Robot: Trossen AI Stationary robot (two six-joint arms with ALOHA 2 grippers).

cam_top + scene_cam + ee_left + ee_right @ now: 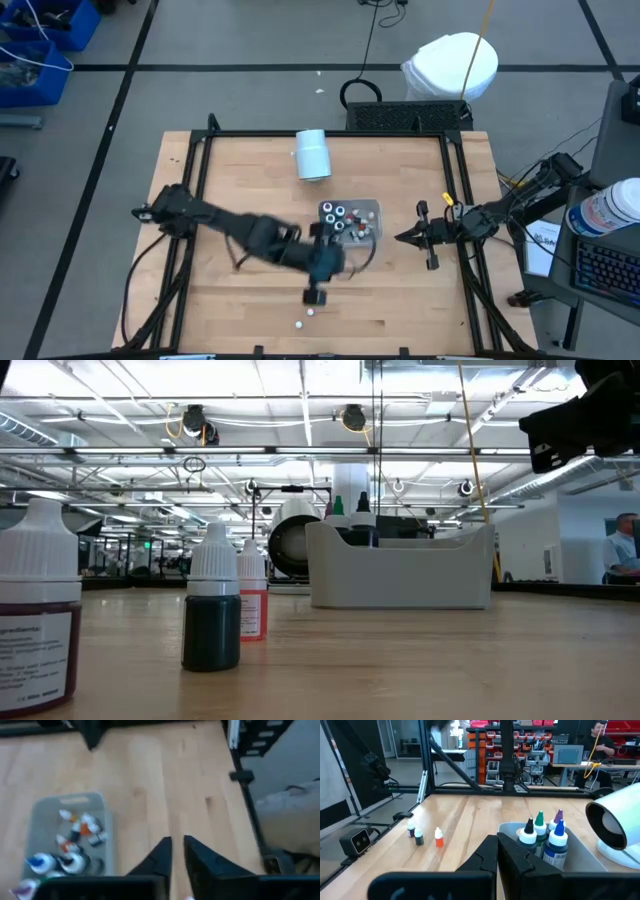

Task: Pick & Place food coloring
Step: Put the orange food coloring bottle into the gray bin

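Observation:
A grey tray [372, 208] [45, 815] at mid-table holds several food coloring bottles [345, 218] [70, 845] [545, 837], dark ones upright, small whitish ones lying. Three more bottles [212, 610] [418, 835] [305, 318] stand on the wood by the near edge. My left gripper [178, 840] [330, 262] hangs high over the table at the tray's near-left side. It slants down toward the table's right. Its fingers stand a narrow gap apart with bare wood showing between them. My right gripper [400, 238] [497, 840] waits shut and level, just right of the tray.
A white cylinder [312, 155] [615, 825] lies on its side beyond the tray. A black frame [455, 200] runs round the table. Bare wood [165, 780] lies between the tray and the near edge. A person [600, 740] sits in the room beyond.

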